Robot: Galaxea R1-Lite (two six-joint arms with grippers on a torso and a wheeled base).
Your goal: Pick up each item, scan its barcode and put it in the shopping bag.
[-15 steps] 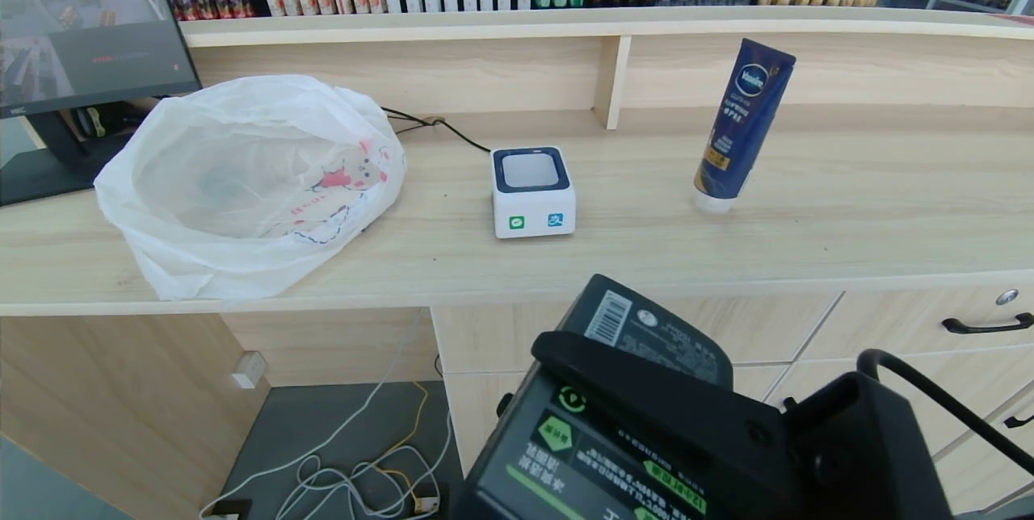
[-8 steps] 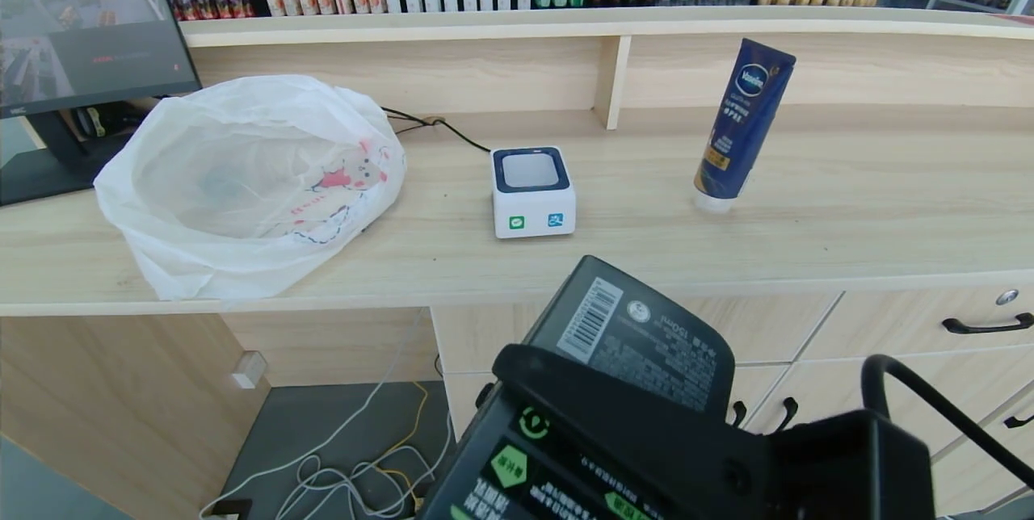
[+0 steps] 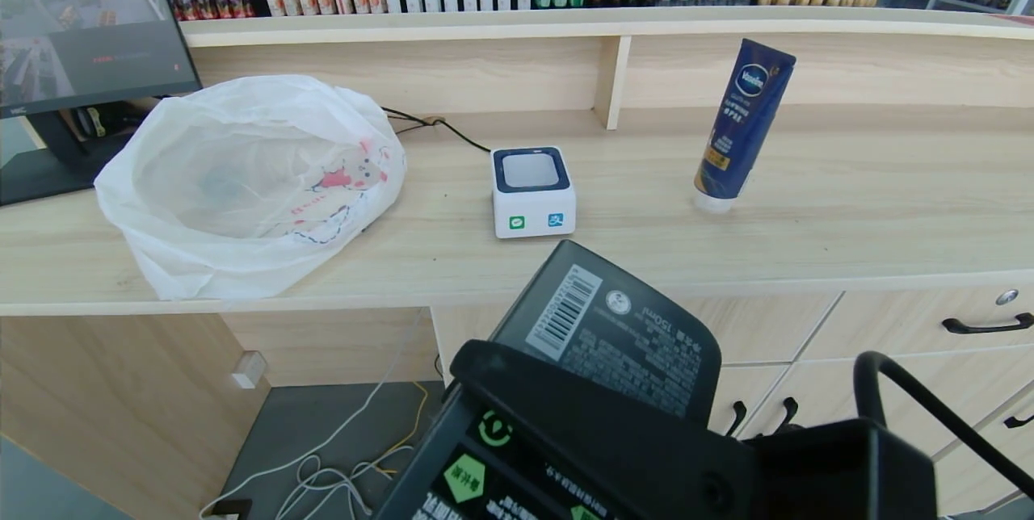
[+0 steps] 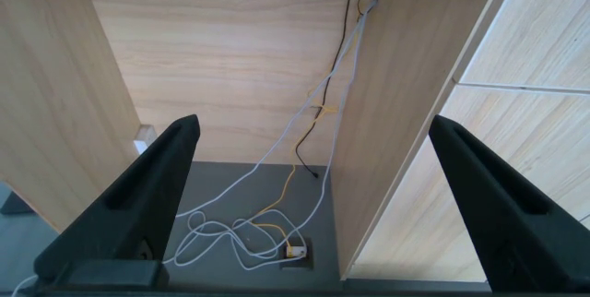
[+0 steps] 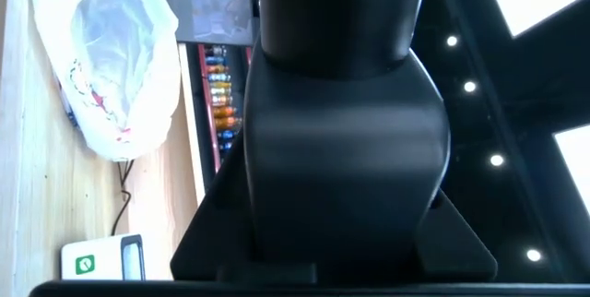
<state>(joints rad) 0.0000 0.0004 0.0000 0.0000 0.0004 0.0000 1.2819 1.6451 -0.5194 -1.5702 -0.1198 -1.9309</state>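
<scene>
Pincer [image 3: 599, 411] (right) grips black tube [image 3: 624, 330], barcode up, near scanner [image 3: 533, 190].

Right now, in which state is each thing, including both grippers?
shopping bag: open, on the counter.
scanner: on counter, window facing up.
blue tube: standing on its cap.
black tube: held, barcode facing up.
right gripper: shut on black tube.
left gripper: open, empty.

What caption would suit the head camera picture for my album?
Right fingers grip a black tube, barcode showing, near a counter holding a white scanner, shopping bag and blue tube.
</scene>
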